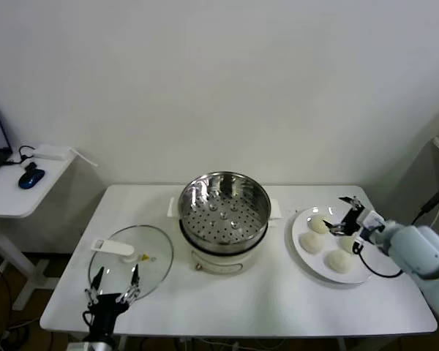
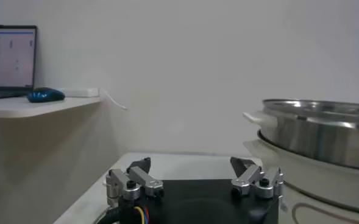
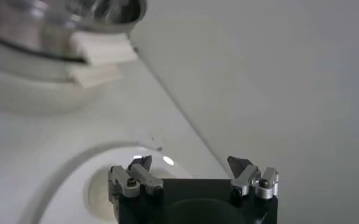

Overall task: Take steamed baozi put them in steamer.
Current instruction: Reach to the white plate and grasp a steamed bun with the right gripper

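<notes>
The steamer [image 1: 223, 212] stands mid-table, a shiny steel pot with an empty perforated tray on a white base. Several off-white baozi lie on a white plate [image 1: 311, 266] to its right, among them one at the far side [image 1: 318, 224], one to the left [image 1: 310, 242] and one at the front [image 1: 339, 262]. My right gripper [image 1: 341, 216] is open and empty, high over the plate's far right side, above the baozi. In the right wrist view its gripper [image 3: 190, 164] shows open, with one baozi [image 3: 99, 193] beside a finger and the steamer [image 3: 57, 36] beyond.
My left gripper [image 1: 115, 281] is open and idle over a round glass lid [image 1: 135, 248] at the table's front left; its wrist view [image 2: 191, 165] shows the steamer [image 2: 325, 137] alongside. A side table with a mouse [image 1: 31, 178] stands far left.
</notes>
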`<state>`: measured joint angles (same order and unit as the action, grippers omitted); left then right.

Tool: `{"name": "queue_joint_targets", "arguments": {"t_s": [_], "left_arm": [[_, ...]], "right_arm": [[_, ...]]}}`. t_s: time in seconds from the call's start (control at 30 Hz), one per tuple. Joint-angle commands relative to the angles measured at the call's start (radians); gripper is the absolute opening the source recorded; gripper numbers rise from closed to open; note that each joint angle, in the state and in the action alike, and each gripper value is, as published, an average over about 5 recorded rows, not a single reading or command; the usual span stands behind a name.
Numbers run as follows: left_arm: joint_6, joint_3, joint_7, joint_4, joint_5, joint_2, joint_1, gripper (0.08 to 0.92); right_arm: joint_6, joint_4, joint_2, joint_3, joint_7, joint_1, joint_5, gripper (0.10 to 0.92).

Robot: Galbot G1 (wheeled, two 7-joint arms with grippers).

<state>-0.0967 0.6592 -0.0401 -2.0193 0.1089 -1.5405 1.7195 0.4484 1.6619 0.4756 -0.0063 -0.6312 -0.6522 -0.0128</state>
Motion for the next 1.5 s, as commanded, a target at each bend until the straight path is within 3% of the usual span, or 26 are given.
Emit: {"name": "queue_joint_targets", "arguments": {"t_s": [0.03, 0.23, 0.47, 0.93, 1.5], "left_arm": [[-0.009, -0.015, -0.002, 0.01, -0.031, 0.004, 0.0, 0.823], [-0.009, -0.027, -0.011, 0.017, -0.042, 0.008, -0.005, 0.823], [-0.007, -0.02, -0.016, 0.024, -0.042, 0.016, -0.005, 0.823], [-0.007, -0.002, -0.019, 0.054, -0.04, 0.01, -0.007, 0.823], [-0.016, 0.0, -0.031, 0.084, -0.069, 0.013, -0.008, 0.823]], "right_arm": [[-0.11, -0.178, -0.174, -0.48, -0.319, 0.483, -0.154, 0.823], [-0.176, -0.341, -0.056, -0.835, -0.392, 0.8, -0.102, 0.823], [-0.278, -0.57, 0.123, -1.079, -0.448, 0.978, 0.109, 0.823], [-0.518, -1.141, 0.518, -1.014, -0.474, 0.901, -0.018, 0.823], [-0.572, -1.281, 0.627, -0.824, -0.483, 0.782, -0.148, 0.823]]}}
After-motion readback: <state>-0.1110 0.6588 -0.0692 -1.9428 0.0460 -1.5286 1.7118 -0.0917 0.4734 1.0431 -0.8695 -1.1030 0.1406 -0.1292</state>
